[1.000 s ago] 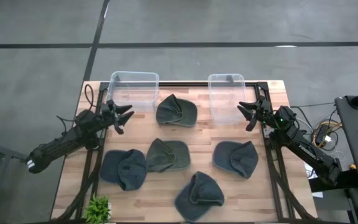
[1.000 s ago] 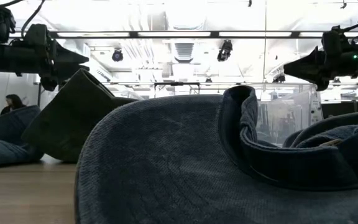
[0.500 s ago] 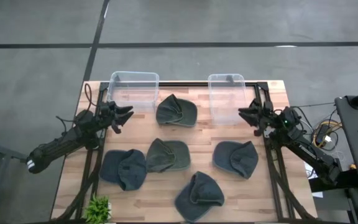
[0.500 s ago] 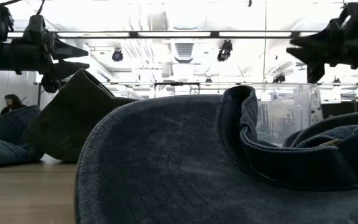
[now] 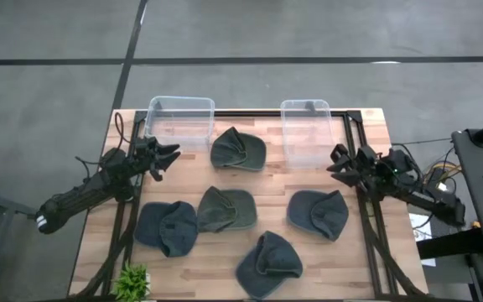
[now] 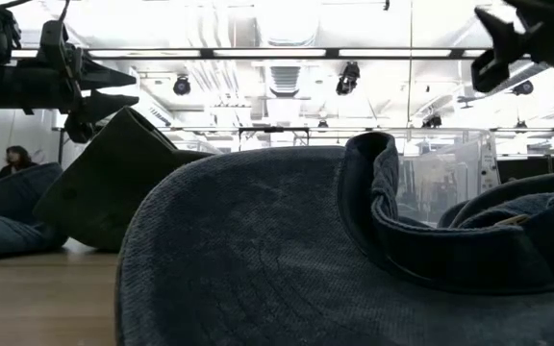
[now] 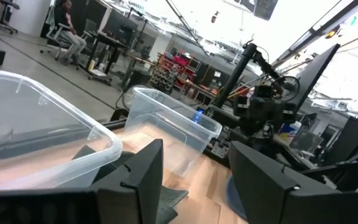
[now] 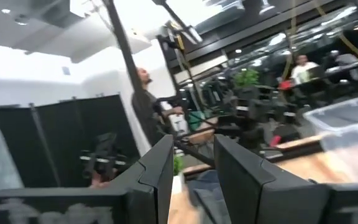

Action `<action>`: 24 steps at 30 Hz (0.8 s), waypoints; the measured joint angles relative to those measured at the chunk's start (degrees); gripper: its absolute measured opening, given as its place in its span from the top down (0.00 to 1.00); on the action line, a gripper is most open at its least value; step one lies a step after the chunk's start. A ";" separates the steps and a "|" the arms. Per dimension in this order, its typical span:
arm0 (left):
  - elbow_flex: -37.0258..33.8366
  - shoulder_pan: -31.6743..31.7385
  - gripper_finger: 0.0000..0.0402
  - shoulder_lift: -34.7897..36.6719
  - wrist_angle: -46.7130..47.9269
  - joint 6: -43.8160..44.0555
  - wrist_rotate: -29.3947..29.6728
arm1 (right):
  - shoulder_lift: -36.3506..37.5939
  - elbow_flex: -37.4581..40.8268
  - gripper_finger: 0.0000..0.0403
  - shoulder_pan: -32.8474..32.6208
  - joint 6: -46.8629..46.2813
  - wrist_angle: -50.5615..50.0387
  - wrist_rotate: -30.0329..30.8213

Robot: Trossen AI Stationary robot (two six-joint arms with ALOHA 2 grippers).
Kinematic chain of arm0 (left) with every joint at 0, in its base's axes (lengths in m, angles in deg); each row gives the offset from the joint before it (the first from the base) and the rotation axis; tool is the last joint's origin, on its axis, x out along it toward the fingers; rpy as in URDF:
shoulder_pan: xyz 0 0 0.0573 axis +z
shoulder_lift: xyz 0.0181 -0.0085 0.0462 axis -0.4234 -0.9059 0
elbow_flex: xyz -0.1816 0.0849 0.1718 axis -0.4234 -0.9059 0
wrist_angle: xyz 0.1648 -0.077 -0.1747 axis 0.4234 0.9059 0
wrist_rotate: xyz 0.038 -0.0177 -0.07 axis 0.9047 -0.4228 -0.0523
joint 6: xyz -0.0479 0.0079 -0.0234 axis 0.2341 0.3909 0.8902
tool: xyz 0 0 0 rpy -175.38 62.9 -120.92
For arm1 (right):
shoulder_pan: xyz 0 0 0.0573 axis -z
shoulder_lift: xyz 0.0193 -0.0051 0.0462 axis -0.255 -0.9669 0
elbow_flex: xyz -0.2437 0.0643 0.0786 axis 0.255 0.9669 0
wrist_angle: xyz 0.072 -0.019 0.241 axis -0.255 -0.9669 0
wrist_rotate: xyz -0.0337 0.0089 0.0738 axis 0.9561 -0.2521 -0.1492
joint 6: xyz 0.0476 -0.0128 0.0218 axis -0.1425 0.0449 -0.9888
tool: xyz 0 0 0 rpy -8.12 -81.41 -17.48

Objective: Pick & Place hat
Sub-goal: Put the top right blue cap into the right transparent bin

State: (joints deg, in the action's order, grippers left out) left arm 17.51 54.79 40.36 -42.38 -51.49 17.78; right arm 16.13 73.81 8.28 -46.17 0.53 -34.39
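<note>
From my station, the left gripper hovers near the left edge of the table, fingers apart and empty, just beside the left bin. Five hats lie mid-table; the green hat sits at centre. I judge them soft, light and floppy, best pinched at the folded brim. The right gripper hangs near the right edge, fingers slightly apart, holding nothing, beside the right bin.

The wooden table carries five soft fabric caps: two olive-green ones and three dark blue-grey ones. Two clear plastic bins stand along its far edge. One small green plant sits at a corner.
</note>
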 joint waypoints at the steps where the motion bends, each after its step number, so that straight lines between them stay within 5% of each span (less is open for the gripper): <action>1: 0.00 0.00 0.56 0.00 0.01 0.44 0.00 | -0.39 -0.35 0.72 -2.36 1.36 0.00 1.81; 6: 0.00 0.00 0.56 0.00 -0.13 1.25 0.00 | -5.89 -4.34 0.72 -14.83 11.37 0.02 12.74; 13: 0.00 0.00 0.56 -0.02 -0.51 2.65 0.00 | -23.14 -16.27 0.72 -27.22 23.58 -10.07 23.02; 24: 0.00 0.00 0.56 -0.02 -0.63 4.12 0.00 | -50.88 -38.81 0.72 -37.73 19.21 -39.36 32.94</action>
State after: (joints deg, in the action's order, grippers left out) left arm 17.51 54.79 40.34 -43.01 -47.37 17.78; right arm -34.75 35.00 -29.45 -26.96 -38.83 -1.45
